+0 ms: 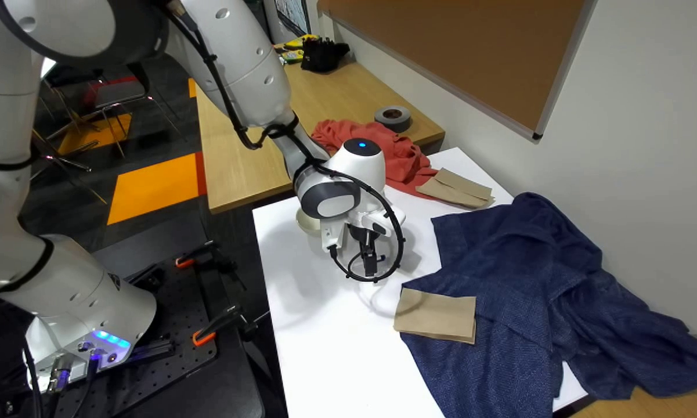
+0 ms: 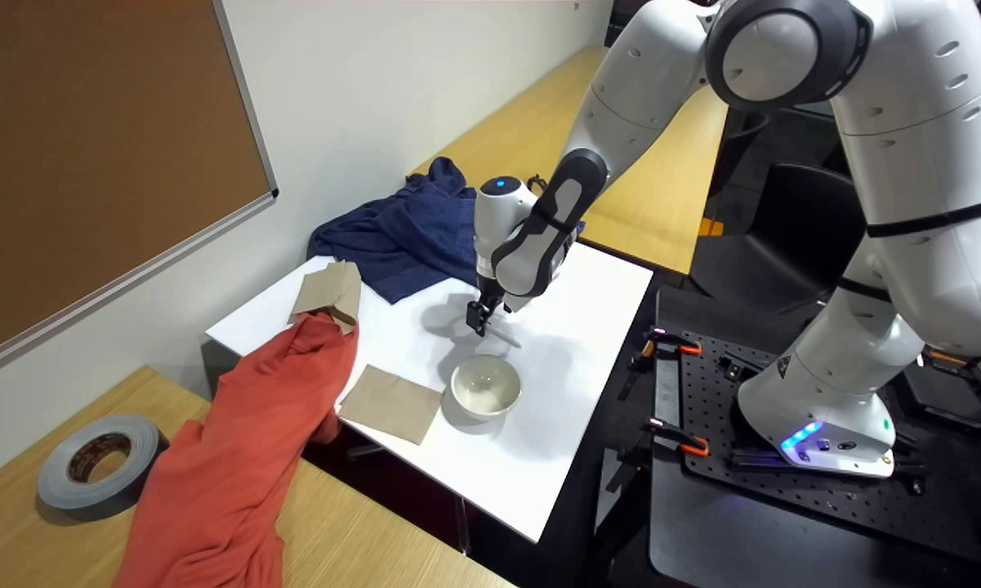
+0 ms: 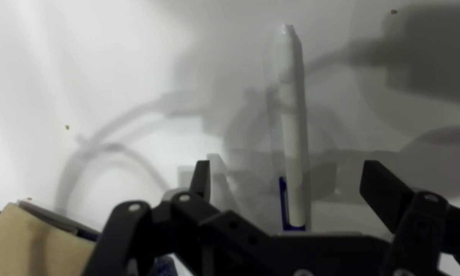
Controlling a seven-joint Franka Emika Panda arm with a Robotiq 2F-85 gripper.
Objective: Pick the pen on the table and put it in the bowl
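The pen [image 3: 291, 126] is white with a blue clip. It lies on the white table [image 1: 325, 348], lengthwise between my fingers in the wrist view. In an exterior view the pen [image 2: 504, 335] shows as a thin pale stick beside the fingertips. My gripper [image 3: 285, 168] is open, one finger on each side of the pen, touching neither side. In both exterior views the gripper [image 1: 370, 264] [image 2: 479, 317] points down, low over the table. The cream-white bowl [image 2: 487, 390] stands upright on the table near the pen. In an exterior view the arm partly hides the bowl [image 1: 306, 223].
A dark blue cloth [image 1: 516, 278] covers the table's wall side, with a brown paper piece [image 1: 435, 316] on it. Another brown paper [image 2: 392, 403] lies beside the bowl. A red cloth [image 2: 237, 457] and a tape roll [image 2: 98, 465] lie on the adjoining wooden table's side.
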